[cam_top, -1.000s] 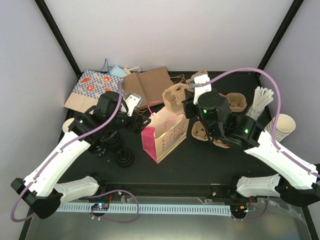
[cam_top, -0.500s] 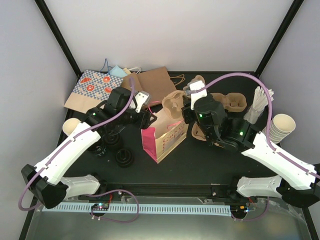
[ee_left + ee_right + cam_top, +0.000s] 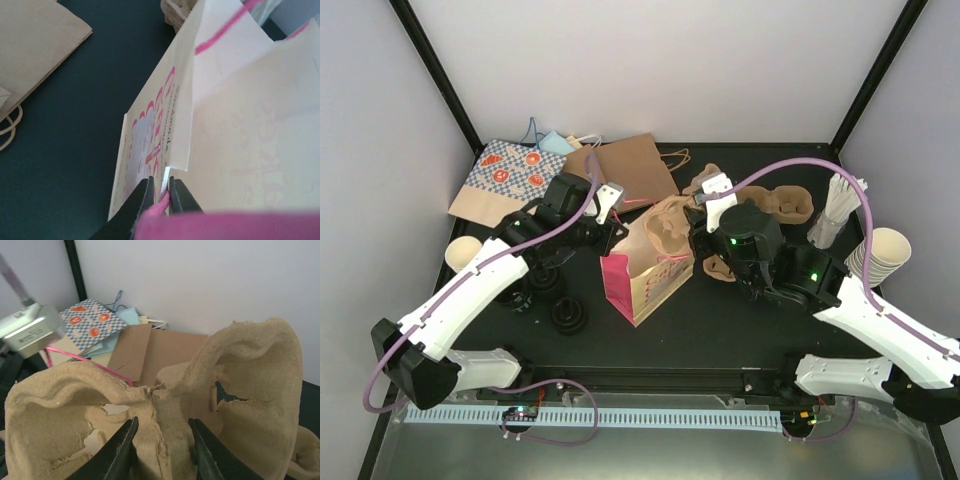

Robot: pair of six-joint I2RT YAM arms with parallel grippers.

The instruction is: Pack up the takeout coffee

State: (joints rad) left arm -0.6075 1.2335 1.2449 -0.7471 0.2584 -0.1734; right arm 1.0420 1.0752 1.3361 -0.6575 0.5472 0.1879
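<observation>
**Bag pinched, tray held over it**

The left gripper point(image 3: 160, 192) has its two black fingers almost closed. The thin top edge of the bag point(image 3: 240, 125) is nipped between them. The bag is smooth cream paper with pink sides, pink letters and a pink string handle. It stands open just beyond those fingers.

The right gripper point(image 3: 162, 427) is squeezed onto the middle ridge of a tray point(image 3: 165, 390). The tray is rough, lumpy brown pulp. It has round cup hollows on both sides of the fingers and some torn holes. From above it sits at the bag's open mouth, touching or just over it; I cannot tell which.

The coffee cups point(image 3: 567, 316) stand well behind the left fingers, back toward that arm's base. From above only round black lids show, so the cups under them are likely there but hard to see.

The table point(image 3: 720, 320) is flat, dark and dull. Flat paper bags point(image 3: 625, 165) lie beyond the fingers, near the pale walls point(image 3: 670, 70).
</observation>
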